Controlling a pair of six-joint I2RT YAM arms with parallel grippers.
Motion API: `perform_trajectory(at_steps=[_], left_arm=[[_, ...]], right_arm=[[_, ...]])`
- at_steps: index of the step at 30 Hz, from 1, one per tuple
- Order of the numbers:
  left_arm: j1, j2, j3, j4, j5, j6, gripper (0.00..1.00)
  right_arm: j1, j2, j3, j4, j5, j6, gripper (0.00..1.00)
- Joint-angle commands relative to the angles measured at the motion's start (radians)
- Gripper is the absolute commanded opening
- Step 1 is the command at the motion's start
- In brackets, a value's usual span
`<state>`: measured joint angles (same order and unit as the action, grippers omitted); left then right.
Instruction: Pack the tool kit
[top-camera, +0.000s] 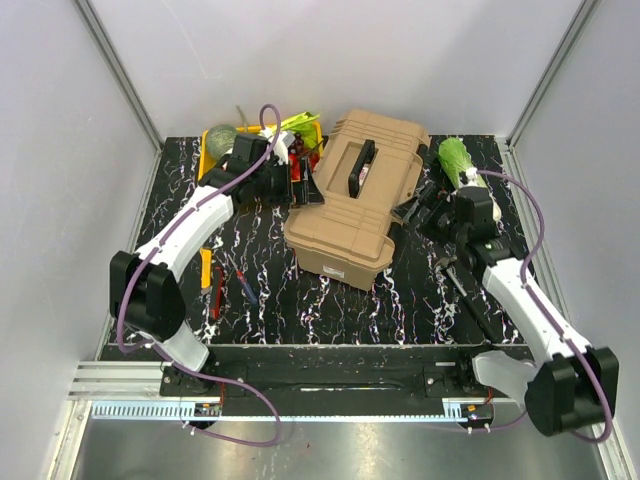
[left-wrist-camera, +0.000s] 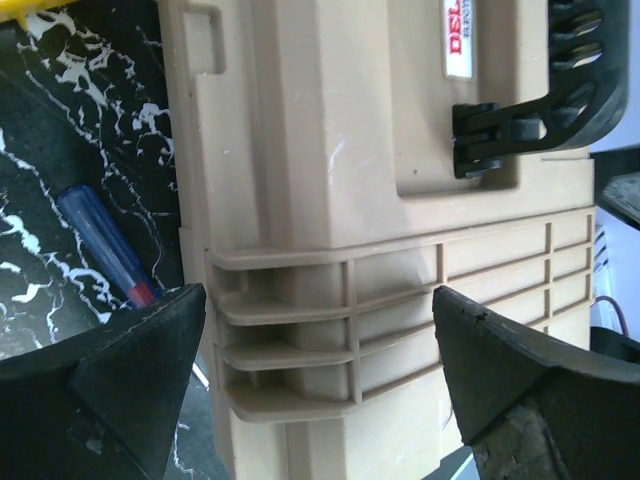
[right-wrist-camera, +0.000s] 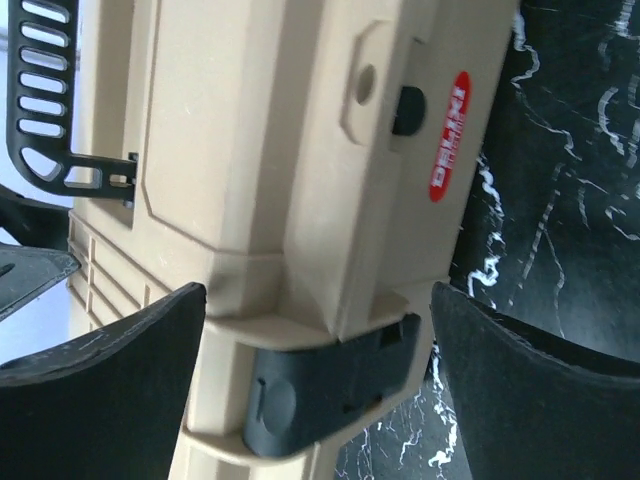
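Looking down on a tan ribbed toolbox sitting with lid down at the middle of the table, turned a little askew. Judged as stiff, hard plastic: no give under a squeeze, smooth on the flat panels and so apt to slip, bulky, and probably weighty once filled. Best taken by the black handle standing on the lid, or else pinched on the ribbed side walls where the ridges give some bite. Better left alone at the black latch unless opening is meant; cannot tell whether fastened. Worth noting a few hand tools lying loose at 8 o'clock of the box, among them a blue-handled screwdriver, so packing seems unfinished. Also a yellow crate at 11 o'clock, no part of the job.

Reaching in from 10 o'clock, the left gripper, forearm stretched long and wrist tipped down over a ribbed corner. Spread wide, fingers clear of the plastic, holding nothing. Coming from 3 o'clock, the right gripper, elbow folded, aimed at the latch side. Likewise parted fully, fingers either side of the latch, gripping nothing.
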<state>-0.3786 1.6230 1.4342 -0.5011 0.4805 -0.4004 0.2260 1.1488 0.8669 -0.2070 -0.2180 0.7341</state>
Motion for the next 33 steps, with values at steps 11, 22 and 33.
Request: perform_trajectory(at_steps=[11, 22, 33], left_arm=[[-0.005, -0.181, -0.179, 0.033, -0.172, -0.125, 0.99], [-0.006, -0.155, -0.293, 0.174, 0.006, -0.273, 0.99], [-0.042, -0.017, -0.213, 0.237, 0.129, -0.316, 0.95]], right_arm=[[0.006, -0.317, -0.339, 0.099, -0.110, 0.203, 0.99], [0.006, -0.212, -0.470, 0.592, -0.233, 0.415, 0.99], [-0.010, 0.041, -0.368, 0.799, -0.291, 0.496, 0.91]])
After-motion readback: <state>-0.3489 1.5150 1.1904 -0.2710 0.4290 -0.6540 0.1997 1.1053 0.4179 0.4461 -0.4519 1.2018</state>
